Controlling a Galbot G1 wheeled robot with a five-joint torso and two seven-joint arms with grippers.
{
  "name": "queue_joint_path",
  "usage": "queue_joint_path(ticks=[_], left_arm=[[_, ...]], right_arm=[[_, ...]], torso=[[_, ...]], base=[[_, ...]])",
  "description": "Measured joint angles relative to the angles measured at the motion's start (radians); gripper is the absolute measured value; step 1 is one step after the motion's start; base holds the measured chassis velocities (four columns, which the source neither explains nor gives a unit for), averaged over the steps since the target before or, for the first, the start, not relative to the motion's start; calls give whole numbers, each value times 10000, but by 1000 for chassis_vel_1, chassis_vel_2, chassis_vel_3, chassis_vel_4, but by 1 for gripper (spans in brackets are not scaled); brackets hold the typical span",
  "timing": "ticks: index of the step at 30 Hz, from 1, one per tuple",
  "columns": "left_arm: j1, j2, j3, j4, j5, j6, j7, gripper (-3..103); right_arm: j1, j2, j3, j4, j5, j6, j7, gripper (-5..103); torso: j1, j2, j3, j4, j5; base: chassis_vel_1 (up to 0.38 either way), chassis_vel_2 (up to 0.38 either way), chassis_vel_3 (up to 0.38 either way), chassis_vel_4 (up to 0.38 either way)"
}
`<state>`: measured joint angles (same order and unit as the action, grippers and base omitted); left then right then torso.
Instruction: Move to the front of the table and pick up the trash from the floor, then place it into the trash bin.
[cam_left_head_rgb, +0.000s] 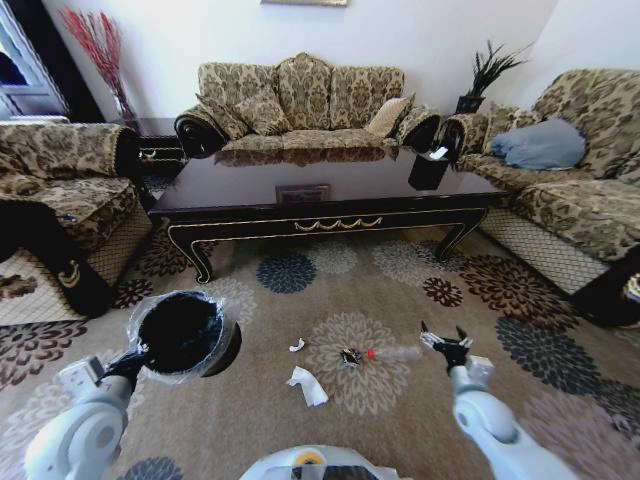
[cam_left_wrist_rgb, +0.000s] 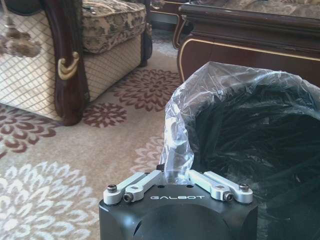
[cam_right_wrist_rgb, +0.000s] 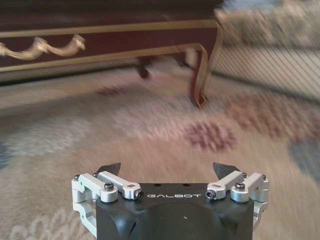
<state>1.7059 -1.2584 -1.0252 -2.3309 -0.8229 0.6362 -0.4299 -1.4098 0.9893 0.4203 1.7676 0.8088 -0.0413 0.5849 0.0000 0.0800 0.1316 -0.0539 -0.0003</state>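
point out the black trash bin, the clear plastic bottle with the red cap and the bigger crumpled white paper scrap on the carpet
round black trash bin with clear plastic liner (cam_left_head_rgb: 182, 330), head view, dark inner wall
clear plastic bottle with red cap (cam_left_head_rgb: 398, 352), head view, clear body
larger crumpled white paper scrap (cam_left_head_rgb: 307, 385), head view, its middle

Both arms are pale grey-white and rounded. Each gripper, left gripper (cam_left_wrist_rgb: 176, 181) and right gripper (cam_right_wrist_rgb: 170, 172), has a black housing marked GALBOT, with silver screwed linkages.

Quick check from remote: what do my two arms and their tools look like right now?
Both arms are light grey with rounded shells. The left tool and right tool share a black housing marked GALBOT in white, silver linkage bars with dark screws, and dark fingertips on the right one.
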Motion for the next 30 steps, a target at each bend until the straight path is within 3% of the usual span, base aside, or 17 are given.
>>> queue_joint_path(ticks=[1, 4, 5, 8, 19, 30], left_arm=[[0, 0, 0, 0, 0, 0, 0, 2], [314, -97, -281, -225, -56, 0, 0, 2], [314, -97, -281, -225, -56, 0, 0, 2], [646, -208, -456, -451, -55, 1, 2, 2], [1260, -512, -757, -812, 36, 17, 1, 2], [1458, -742, -724, -954, 182, 17, -11, 2]], right_arm=[[0, 0, 0, 0, 0, 0, 0, 100], [865, 795, -551, -529, 1153, -107, 1563, 100], [865, 795, -551, -529, 1153, -107, 1563, 100], [1815, 1872, -850, -1250, 1895, -66, 2740, 100], [3519, 3536, -532, -3293, 2063, 626, 4142, 100], [4516, 4074, 233, -4904, 2611, 807, 4026, 100]], torso=[[0, 0, 0, 0, 0], [0, 0, 0, -3, 1], [0, 0, 0, -3, 1], [0, 0, 1, 0, 3], [0, 0, 0, -2, 0], [0, 0, 0, -2, 2]], base=[[0, 0, 0, 0], [0, 0, 0, 0], [0, 0, 0, 0], [0, 0, 0, 0], [0, 0, 0, 0], [0, 0, 0, 0]])
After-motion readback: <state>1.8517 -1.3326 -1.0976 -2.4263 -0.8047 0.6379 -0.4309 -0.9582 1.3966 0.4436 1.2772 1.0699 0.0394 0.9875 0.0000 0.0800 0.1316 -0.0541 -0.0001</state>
